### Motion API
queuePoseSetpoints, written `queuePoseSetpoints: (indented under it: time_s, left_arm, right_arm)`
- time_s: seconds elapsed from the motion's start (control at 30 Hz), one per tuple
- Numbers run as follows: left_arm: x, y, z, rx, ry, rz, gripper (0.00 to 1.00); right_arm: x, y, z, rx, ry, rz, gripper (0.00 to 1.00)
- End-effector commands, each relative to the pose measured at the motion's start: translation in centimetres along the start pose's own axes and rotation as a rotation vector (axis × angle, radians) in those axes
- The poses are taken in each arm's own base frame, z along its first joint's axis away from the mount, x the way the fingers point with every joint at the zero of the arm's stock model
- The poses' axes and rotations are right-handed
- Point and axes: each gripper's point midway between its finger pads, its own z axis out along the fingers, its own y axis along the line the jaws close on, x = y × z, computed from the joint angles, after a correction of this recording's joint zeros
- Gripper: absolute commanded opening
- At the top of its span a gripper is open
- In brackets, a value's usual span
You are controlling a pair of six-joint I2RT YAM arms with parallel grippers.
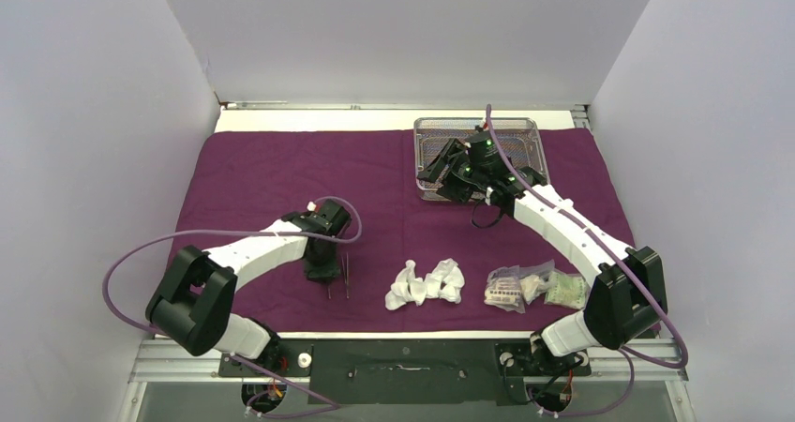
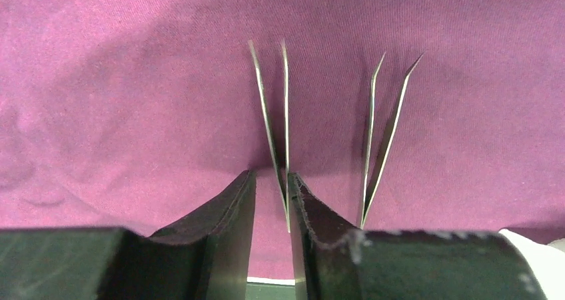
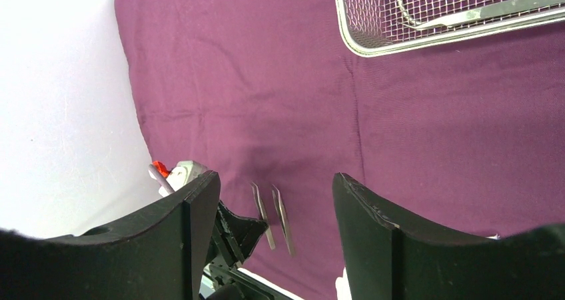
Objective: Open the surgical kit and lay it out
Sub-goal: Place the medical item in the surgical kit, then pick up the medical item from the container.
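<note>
Left end effector (image 2: 272, 177) parted around tweezers (image 2: 286, 113): lift straight up, clear of pair (image 2: 393, 137) at 3 o'clock. Right end effector (image 3: 276, 177) spread, empty.

Purple cloth (image 1: 272, 169), spread flat across the frame. Wire-mesh tray (image 1: 429, 133), upright on the cloth, upper right of centre. Two steel tweezers (image 1: 346, 278), side by side, lower left of centre. White gauze wads (image 1: 427, 284), touching, lower centre. Clear packets (image 1: 534, 286), bunched, lower right.
</note>
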Motion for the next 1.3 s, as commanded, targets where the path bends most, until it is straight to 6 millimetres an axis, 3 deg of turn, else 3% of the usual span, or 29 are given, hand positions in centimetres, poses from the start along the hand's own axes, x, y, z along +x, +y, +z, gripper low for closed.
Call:
queuePoseSetpoints:
  time_s: [0.0, 0.2, 0.37, 0.47, 0.83, 1.1, 1.27]
  left_arm:
    - [-1.8, -0.5, -2.1, 0.015, -0.059, -0.002, 0.24]
    - [-3.8, -1.6, -4.9, 0.084, -0.123, 0.007, 0.38]
    - [-6.0, -1.2, -6.9, 0.101, -0.182, -0.038, 0.45]
    - [-7.0, -0.5, -7.2, 0.118, -0.205, -0.093, 0.48]
    - [-9.8, 3.1, -3.6, 0.219, -0.151, -0.375, 0.4]
    - [-10.2, 5.7, -1.0, 0.196, -0.108, -0.498, 0.35]
    - [-8.9, 7.7, 0.7, 0.118, -0.076, -0.554, 0.33]
  right_arm:
    - [-1.0, 1.2, -0.9, -0.042, -0.035, 0.0, 0.59]
    - [-1.4, 1.1, -1.1, -0.037, -0.048, -0.006, 0.59]
    - [-2.3, 0.6, -1.6, -0.006, -0.081, -0.028, 0.6]
    - [-3.5, -0.1, -2.1, 0.033, -0.118, -0.054, 0.6]
    - [-7.9, -3.8, -3.6, 0.2, -0.223, -0.127, 0.6]
    - [-10.1, -5.9, -3.5, 0.278, -0.228, -0.129, 0.6]
    - [-12.3, -7.7, -2.8, 0.323, -0.245, -0.109, 0.6]
